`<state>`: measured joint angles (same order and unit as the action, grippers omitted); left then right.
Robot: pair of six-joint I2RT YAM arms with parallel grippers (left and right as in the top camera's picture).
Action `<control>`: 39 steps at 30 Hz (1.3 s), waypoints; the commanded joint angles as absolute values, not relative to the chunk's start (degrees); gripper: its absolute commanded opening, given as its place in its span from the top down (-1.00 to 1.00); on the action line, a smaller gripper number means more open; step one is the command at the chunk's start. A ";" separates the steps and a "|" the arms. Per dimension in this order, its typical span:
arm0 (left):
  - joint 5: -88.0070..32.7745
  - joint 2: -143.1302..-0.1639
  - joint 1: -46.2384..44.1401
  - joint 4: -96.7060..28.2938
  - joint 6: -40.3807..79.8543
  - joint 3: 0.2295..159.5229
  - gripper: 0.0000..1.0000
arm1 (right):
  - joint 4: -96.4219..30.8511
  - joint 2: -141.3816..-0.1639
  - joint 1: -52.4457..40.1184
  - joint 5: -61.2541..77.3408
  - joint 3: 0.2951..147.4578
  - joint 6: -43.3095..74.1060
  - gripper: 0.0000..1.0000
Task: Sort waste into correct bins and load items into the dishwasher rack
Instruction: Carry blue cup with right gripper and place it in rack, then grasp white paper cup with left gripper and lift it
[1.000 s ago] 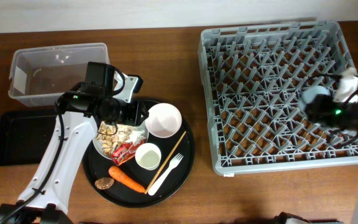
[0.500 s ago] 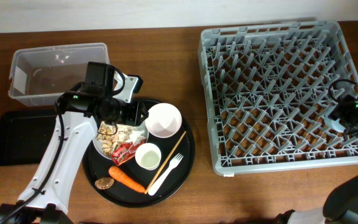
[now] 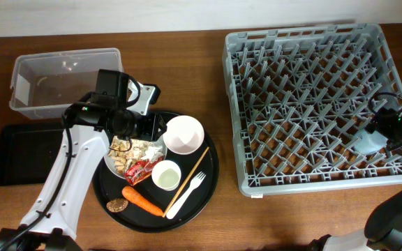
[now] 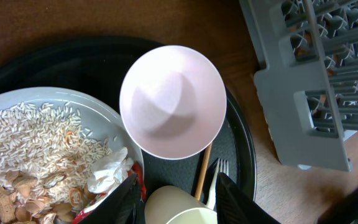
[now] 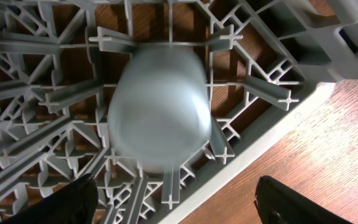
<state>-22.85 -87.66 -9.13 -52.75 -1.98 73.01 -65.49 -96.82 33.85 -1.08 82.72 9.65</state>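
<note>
Overhead, the left gripper [image 3: 149,127] hovered over the plate [image 3: 109,162] of scraps. Left wrist — its jaws stood apart, empty, above the white cup [image 4: 179,210]. Right wrist — the right gripper [image 5: 182,200] gaped wide, and the blurred blue cup [image 5: 160,109] sat free in the rack [image 5: 278,96].

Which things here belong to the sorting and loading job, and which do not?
Job: dishwasher rack, light blue cup, bowl, white cup, fork, wooden stick, plate, carrot, red wrapper, clear tub, black rectangular tray.
Lying about: round black tray, wooden table.

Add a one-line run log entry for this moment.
right end effector: open above light blue cup | cup: in dishwasher rack | left end effector: open, empty, over round black tray
</note>
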 commanded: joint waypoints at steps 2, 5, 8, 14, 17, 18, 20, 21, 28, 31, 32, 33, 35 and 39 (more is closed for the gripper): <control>-22.46 -88.16 -8.93 -52.82 -2.92 73.34 0.22 | -65.25 -97.19 34.15 -1.26 83.81 9.96 -0.70; -22.46 -88.16 -8.93 -52.82 -2.92 73.34 0.23 | -65.19 -97.17 34.15 2.48 83.81 9.93 -0.70; -22.46 -88.16 -8.93 -52.82 -2.92 73.34 0.23 | -66.32 -97.01 34.13 7.49 83.99 9.21 -0.66; -22.74 -88.16 -8.95 -53.30 -2.87 73.34 0.11 | -70.13 -91.33 30.65 22.79 84.09 -0.97 -0.68; -22.68 -88.16 -9.50 -55.31 -2.90 73.34 0.04 | -72.66 -85.91 25.19 28.10 84.09 -5.96 -0.70; -22.65 -88.16 -9.87 -56.45 -2.87 73.34 0.00 | -73.56 -84.23 22.85 28.03 84.09 -6.96 -0.73; -22.61 -88.16 -10.83 -59.90 -2.87 73.34 -0.02 | -75.02 -81.36 17.63 26.85 84.07 -7.27 -0.77; -22.61 -88.16 -11.31 -61.98 -2.81 73.34 -0.03 | -75.94 -80.03 14.13 25.28 84.07 -7.14 -0.79; -14.74 -88.16 -12.03 -73.19 3.27 72.99 -0.03 | -78.04 -79.26 2.83 21.80 83.83 -3.66 -0.79; -14.74 -88.16 -12.43 -74.19 3.46 71.72 -0.03 | -78.08 -79.26 1.50 21.78 83.83 -3.09 -0.79; -14.70 -88.18 -12.80 -73.69 3.49 70.78 -0.03 | -78.08 -79.26 1.21 21.80 83.83 -2.48 -0.78; -14.72 -88.18 -13.15 -72.90 3.51 69.73 -0.03 | -78.08 -79.26 1.04 21.80 83.81 -2.50 -0.79; -13.80 -88.18 -13.74 -71.13 5.61 67.42 -0.03 | -78.30 -79.26 0.69 21.80 83.81 -2.50 -0.78; -13.43 -88.18 -13.89 -67.72 7.11 63.59 -0.02 | -78.50 -79.26 0.71 21.65 83.81 -2.52 -0.78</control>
<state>-14.61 -87.66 -13.76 -69.17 4.89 66.28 -78.32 -79.13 1.32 22.33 83.37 -3.05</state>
